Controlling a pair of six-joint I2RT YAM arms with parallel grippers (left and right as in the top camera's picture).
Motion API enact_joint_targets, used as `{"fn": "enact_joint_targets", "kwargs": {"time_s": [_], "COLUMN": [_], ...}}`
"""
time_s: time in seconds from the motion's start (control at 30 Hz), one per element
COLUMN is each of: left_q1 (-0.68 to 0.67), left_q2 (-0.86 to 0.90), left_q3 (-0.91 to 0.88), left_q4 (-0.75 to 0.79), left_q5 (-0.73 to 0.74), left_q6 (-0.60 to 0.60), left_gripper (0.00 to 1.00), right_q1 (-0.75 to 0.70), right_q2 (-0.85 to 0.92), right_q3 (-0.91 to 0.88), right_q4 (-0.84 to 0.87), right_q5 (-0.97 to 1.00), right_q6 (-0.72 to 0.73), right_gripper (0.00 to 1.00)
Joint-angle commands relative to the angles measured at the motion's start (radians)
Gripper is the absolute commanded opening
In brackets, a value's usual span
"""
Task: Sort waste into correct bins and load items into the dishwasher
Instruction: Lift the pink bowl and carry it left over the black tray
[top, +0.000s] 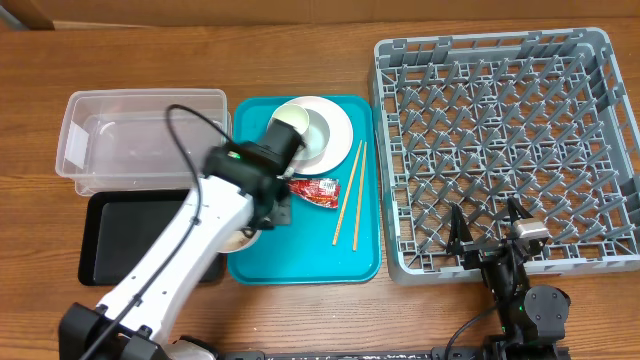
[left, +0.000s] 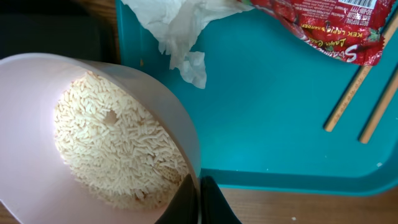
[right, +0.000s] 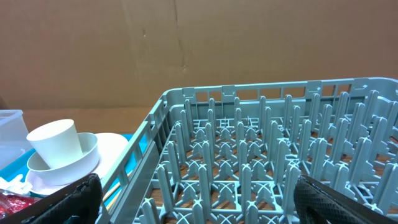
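Observation:
My left gripper is shut on the rim of the large pinkish-white bowl, which carries a heap of rice grains. In the overhead view the gripper holds the bowl at the front left corner of the teal tray. The crumpled napkin, red sauce packet and chopsticks lie on that tray. The cup stands in the bowl on the small plate. My right gripper is open and empty above the grey dish rack.
The clear tub stands at the left and the black tray lies in front of it, right next to the held bowl. My left arm crosses over the black tray. The rack holds no dishes.

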Motion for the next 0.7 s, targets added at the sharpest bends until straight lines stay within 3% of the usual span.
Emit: {"fn": "enact_joint_targets", "kwargs": {"time_s": [0.0, 0.17, 0.3, 0.67], "left_q1": [0.129, 0.322, 0.5, 0.773], "left_q2": [-0.032, -0.047, -0.072, -0.132], "left_q3": [0.008, 0.008, 0.008, 0.006], "left_q4": [0.002, -0.001, -0.004, 0.005], "left_q5": [0.187, 0.355, 0.428, 0.597], "left_q6": [0.182, 0.297, 0.309, 0.383], "left_gripper": [0.04, 0.04, 0.04, 0.04], "right_q1": [-0.003, -0.003, -0.003, -0.003], "right_q2": [-0.009, -0.009, -0.009, -0.009], "right_q3": [-0.01, -0.01, -0.01, -0.01], "right_q4": [0.005, 0.005, 0.005, 0.005], "right_q5": [-0.002, -0.002, -0.002, -0.002], "right_q6": [0.001, 0.001, 0.0, 0.001], "right_gripper": [1.0, 1.0, 1.0, 1.0]}}
